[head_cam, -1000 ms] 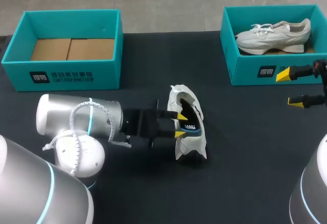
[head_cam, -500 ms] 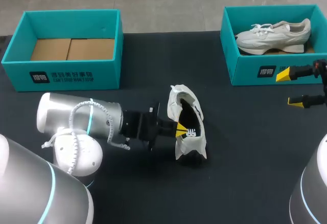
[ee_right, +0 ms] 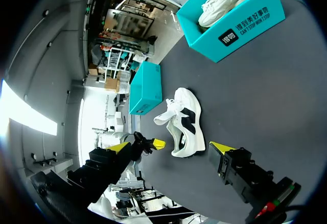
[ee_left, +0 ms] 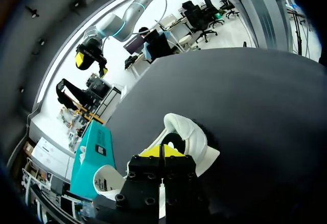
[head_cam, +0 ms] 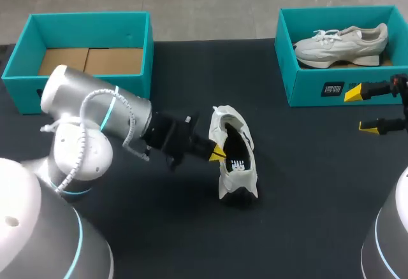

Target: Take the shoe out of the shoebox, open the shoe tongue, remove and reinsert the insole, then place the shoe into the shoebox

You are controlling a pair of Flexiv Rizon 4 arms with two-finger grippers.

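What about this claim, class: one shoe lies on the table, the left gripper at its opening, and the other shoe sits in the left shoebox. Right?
Not quite. The head view shows the other shoe in the right shoebox; the left shoebox holds no shoe. The rest holds: one shoe lies on the table, the left gripper at its opening.

Mid-frame, left gripper (ee_left: 162, 151) with yellow tips pressed together at the mouth of the white shoe (ee_left: 191, 134), maybe pinching its edge. Teal shoebox (ee_left: 92, 152) just beside, on dark table (ee_left: 245, 106).
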